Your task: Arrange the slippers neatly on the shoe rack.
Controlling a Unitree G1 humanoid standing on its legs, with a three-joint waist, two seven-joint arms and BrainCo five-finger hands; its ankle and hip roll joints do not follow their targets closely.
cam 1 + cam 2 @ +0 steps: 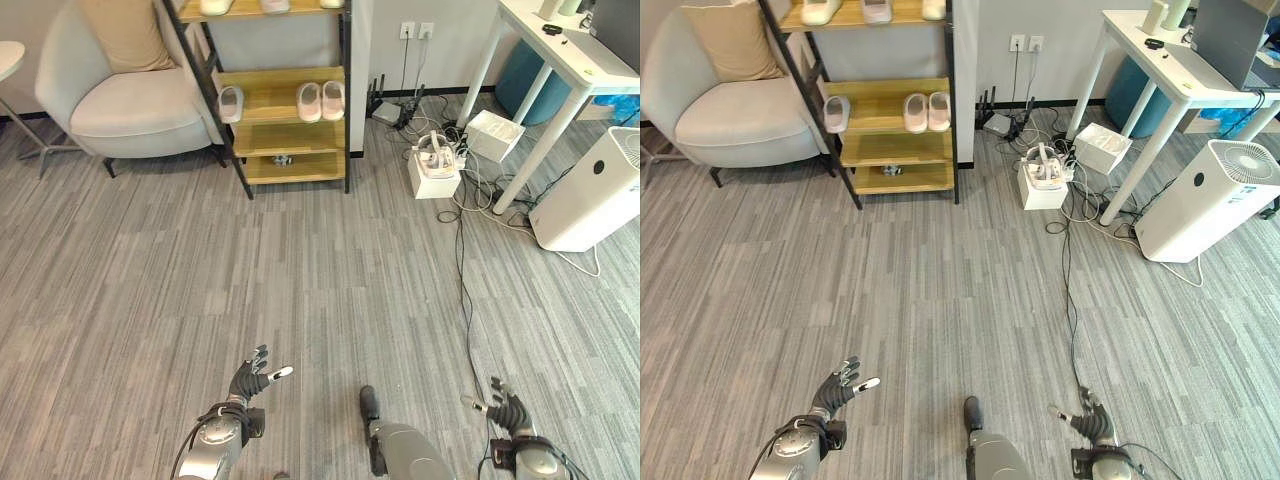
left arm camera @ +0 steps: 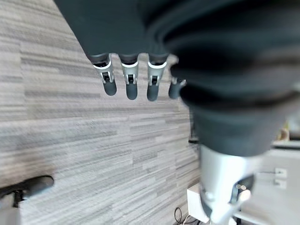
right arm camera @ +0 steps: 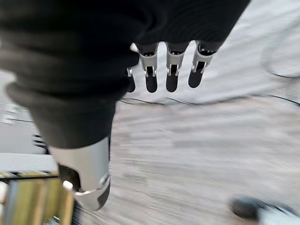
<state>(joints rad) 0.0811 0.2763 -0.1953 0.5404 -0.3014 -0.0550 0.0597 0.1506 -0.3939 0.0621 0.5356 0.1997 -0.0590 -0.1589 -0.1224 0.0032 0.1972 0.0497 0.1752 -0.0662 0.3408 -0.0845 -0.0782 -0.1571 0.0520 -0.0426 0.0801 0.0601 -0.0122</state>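
Shoe rack (image 1: 290,95), top centre of frame: middle shelf holds three pale slippers (image 1: 310,101), one at left, a pair at right; the top shelf shows three more, cut off by the frame edge. Grey wood-pattern floor (image 1: 300,280); armchair (image 1: 120,100) upper left, white table (image 1: 560,60) upper right. Left hand (image 1: 252,378) and right hand (image 1: 510,410), bottom edge: fingers straight, holding nothing.

Grey armchair (image 1: 120,90) beside the rack; white table (image 1: 560,60); perhaps an air purifier (image 1: 592,195)
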